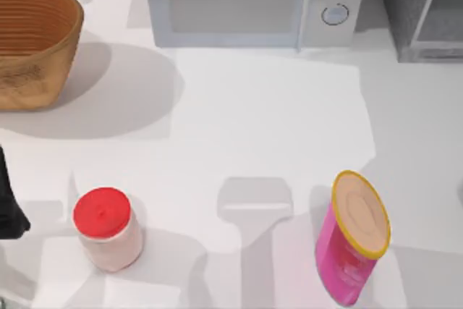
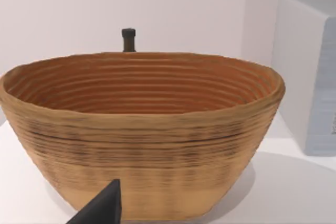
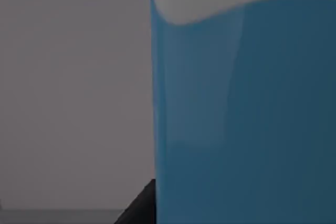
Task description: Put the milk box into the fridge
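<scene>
Right up against right pincer finger [image 3: 142,205]: milk box [image 3: 241,114], touching.

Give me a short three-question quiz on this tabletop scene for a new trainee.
1. True or false: the red-lidded jar stands on the right side of the table in the top view.
2. Which thing stands next to the fridge along the back of the table? A: the basket. B: the microwave. C: the pink can.
3. Fill in: the right wrist view looks at close range onto the blue side and white top of the ____.

Key
1. False: it stands at the front left.
2. B.
3. milk box.
</scene>
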You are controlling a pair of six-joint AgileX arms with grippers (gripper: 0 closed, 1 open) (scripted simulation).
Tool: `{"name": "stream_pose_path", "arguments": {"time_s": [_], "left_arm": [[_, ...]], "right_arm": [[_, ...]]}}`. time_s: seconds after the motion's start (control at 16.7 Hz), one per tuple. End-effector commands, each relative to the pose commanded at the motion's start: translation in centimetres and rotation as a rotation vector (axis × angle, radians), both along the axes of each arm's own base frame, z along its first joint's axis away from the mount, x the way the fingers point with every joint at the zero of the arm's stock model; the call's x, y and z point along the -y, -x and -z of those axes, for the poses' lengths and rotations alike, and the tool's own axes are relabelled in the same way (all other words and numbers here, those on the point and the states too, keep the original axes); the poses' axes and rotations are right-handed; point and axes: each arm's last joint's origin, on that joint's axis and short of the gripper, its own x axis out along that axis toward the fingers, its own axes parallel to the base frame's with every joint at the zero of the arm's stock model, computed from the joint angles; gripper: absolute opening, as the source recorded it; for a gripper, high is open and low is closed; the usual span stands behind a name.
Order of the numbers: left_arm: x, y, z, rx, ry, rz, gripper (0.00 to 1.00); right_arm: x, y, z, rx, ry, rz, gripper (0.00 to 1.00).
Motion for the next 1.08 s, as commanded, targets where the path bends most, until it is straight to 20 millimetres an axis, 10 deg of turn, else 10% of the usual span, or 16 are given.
{"name": "stream_pose_path", "arguments": {"time_s": [0.72, 1.08], "left_arm": [[0.00, 0.00, 0.00, 0.000, 0.000, 0.000, 1.00], [0.00, 0.00, 0.00, 0.000, 0.000, 0.000, 1.00]], "right_arm": [[0.00, 0.00, 0.00, 0.000, 0.000, 0.000, 0.98], [0.00, 0.00, 0.00, 0.000, 0.000, 0.000, 1.00]]}}
